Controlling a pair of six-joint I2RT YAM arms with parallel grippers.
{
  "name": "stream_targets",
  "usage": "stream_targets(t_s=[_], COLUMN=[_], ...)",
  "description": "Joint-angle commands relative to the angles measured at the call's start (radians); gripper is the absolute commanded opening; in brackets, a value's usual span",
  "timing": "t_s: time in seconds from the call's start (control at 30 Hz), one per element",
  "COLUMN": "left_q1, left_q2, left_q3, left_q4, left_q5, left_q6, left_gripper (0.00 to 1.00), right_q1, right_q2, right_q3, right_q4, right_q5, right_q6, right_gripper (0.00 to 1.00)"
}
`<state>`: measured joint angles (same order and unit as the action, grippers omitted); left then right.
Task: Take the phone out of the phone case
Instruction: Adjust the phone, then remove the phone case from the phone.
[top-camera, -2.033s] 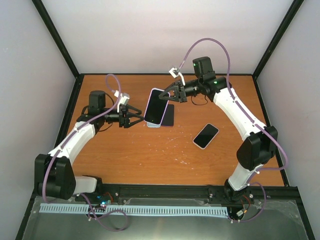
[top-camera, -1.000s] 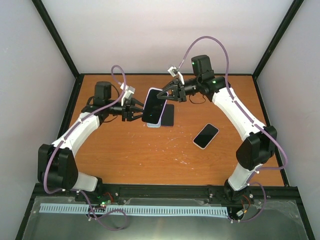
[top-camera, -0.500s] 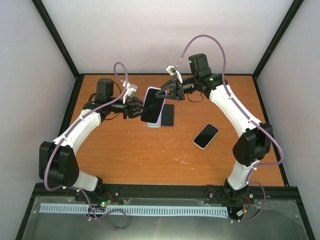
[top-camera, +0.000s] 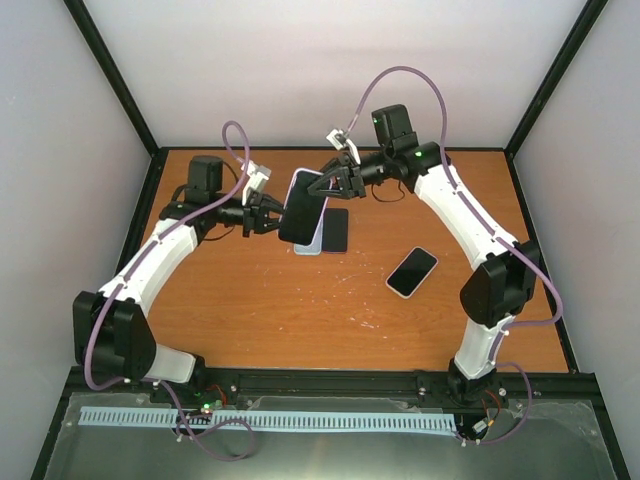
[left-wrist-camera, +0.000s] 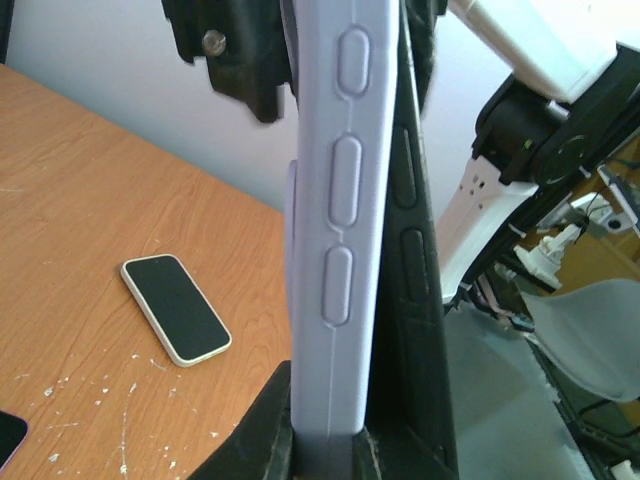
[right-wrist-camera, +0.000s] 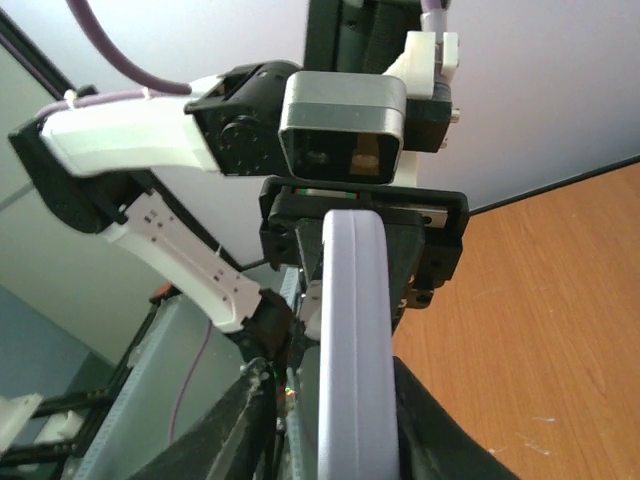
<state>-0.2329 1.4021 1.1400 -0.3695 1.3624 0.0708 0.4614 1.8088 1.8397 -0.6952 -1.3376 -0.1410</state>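
The phone (top-camera: 300, 212) is hanging in the air above the far middle of the tabletop (top-camera: 300, 320), tilted with its screen towards the overhead camera, sitting in its lavender phone case (left-wrist-camera: 340, 220) between our two arms. The left tool (top-camera: 270, 216) is biting on the lower left edge. In its wrist view its fingers are pinching only the lavender wall, with the dark body outside them. The right tool (top-camera: 327, 180) is reaching in at the top edge, its jaws standing either side of the case's rim, but we are not managing to tell whether they are pressing or slack.

We are judging the phone as a stiff, fairly weighty slab with a smooth glass face, slippery under hard fingers and likely to crack if it is dropping onto the wood from here. The case is looking soft, rubbery and grippy, apt to stretch and snap back. In the left wrist view the dark side with its own buttons is showing beside the lavender button bumps, so we are reading that edge as partly out of the lip, though we cannot be sure.

We are favouring a hold on the case at a corner of its rim, where it should be peeling most easily, and a hold on the phone by its bare long edges, never across the glass. A second phone (top-camera: 412, 272) and a dark slab (top-camera: 338, 232) are lying below
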Motion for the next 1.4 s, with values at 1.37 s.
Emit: stream_targets(t_s=[1.37], left_q1=[0.225], left_q2=[0.16], left_q3=[-0.126], left_q4=[0.421], left_q5=[-0.286], left_q6=[-1.218], left_gripper=[0.01], right_q1=[0.459], right_q2=[-0.006], right_q3=[-0.173], right_q4=[0.384], right_q5=[1.454], right_q6=[-0.385], right_gripper=[0.53])
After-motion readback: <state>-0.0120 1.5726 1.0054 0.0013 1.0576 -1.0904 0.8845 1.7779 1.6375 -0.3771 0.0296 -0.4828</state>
